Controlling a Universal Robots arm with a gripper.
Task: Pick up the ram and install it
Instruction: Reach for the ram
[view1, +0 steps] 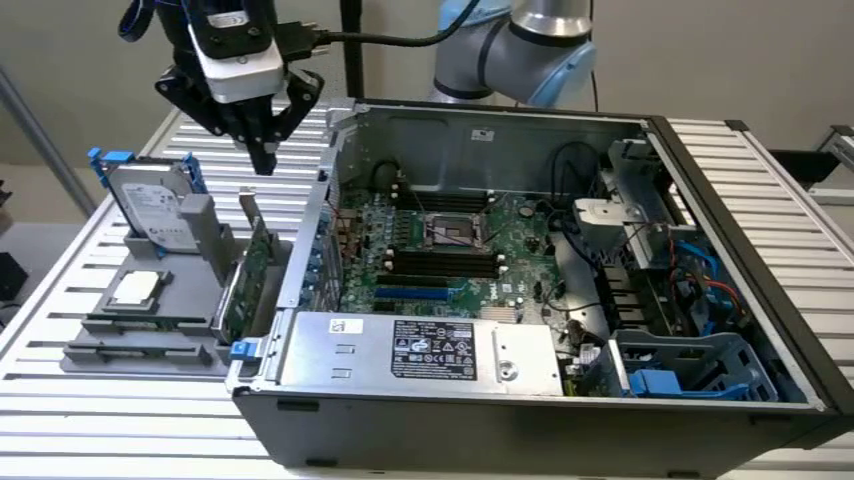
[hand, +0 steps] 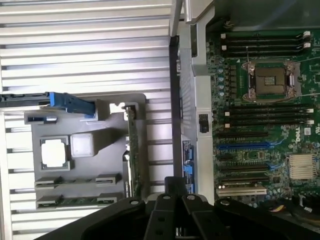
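The ram is a thin green stick lying edge-up in the outermost slot of the grey parts holder, past the square processor chip. My gripper hangs high over the slatted table, above the holder's far end and just outside the computer case wall. Its dark fingers meet at a point, shut, with nothing between them. In the wrist view the gripper shows beside the case wall. The black memory slots on the motherboard lie beside the processor socket.
A hard drive with blue rails stands upright in the holder. A wider green expansion card stands on edge next to the case. Inside the open case are the power supply, cables and a drive cage.
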